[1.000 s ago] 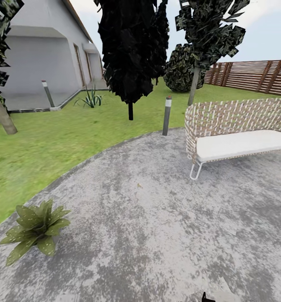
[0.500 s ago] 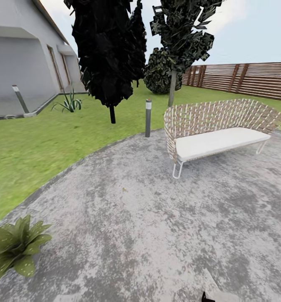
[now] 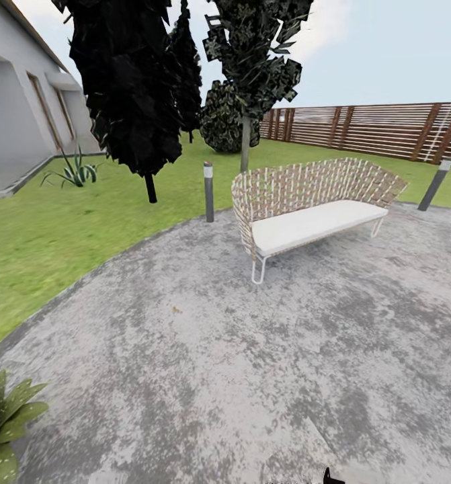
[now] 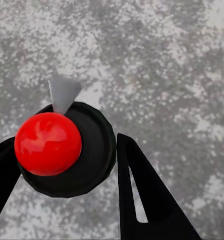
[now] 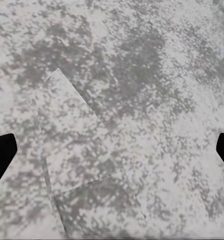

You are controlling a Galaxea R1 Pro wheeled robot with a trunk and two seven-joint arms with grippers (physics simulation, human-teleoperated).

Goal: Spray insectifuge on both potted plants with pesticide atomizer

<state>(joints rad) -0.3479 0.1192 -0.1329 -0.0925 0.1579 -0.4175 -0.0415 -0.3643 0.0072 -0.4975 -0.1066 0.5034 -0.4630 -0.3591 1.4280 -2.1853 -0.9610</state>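
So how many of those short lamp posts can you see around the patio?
2. One bollard lamp stands at the patio's edge left of the woven bench; another leans at the far right. Others may be hidden.

Wicker bench (image 3: 312, 202) w/ white cushion, bollard lamp (image 3: 208, 191) beside (house (image 3: 17, 128) at far left).

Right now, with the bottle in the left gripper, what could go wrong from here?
The left gripper holds the pesticide atomizer between its fingers over the paved patio; a slip would drop it on hard paving. One potted plant sits cut off at the head view's lower left edge, so the robot could lose sight of it.
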